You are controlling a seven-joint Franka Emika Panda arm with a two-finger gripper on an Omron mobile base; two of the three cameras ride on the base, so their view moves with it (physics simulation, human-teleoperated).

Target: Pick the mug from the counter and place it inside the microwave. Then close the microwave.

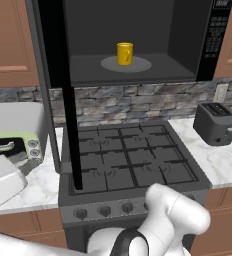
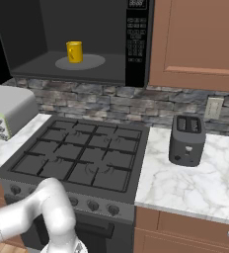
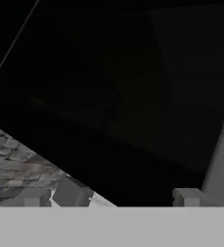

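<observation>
At the top centre of the left base view, the yellow mug (image 1: 125, 53) stands upright on the grey round turntable (image 1: 138, 65) inside the black microwave (image 1: 188, 45). It is no longer on the white marble counter (image 1: 223, 160), so I judge the first half of the task as done. What is left is the closing: the tall dark door (image 1: 63, 75) hangs open at the left side of the cavity, and it reaches down in front of the gas stovetop (image 1: 128, 160) in this frame.

The hand view is mostly dark. At its bottom edge the two finger tips (image 3: 191, 197) rise far apart from each other, so the gripper (image 3: 128, 195) is fully open and nothing sits between the jaws. A piece of stone backsplash (image 3: 12, 159) appears at the lower left of that frame; I judge that the dark surface above it is part of the microwave, but I cannot tell which part.

The left base view shows the edge of the open door and the pale green toaster oven (image 1: 18, 142) at the middle left. The right base view looks into the cavity from the other side and shows the button panel (image 2: 136, 39) more from the front, the dark grey toaster (image 2: 187, 140) at the centre right, and a wall socket (image 2: 214, 109) behind it.
</observation>
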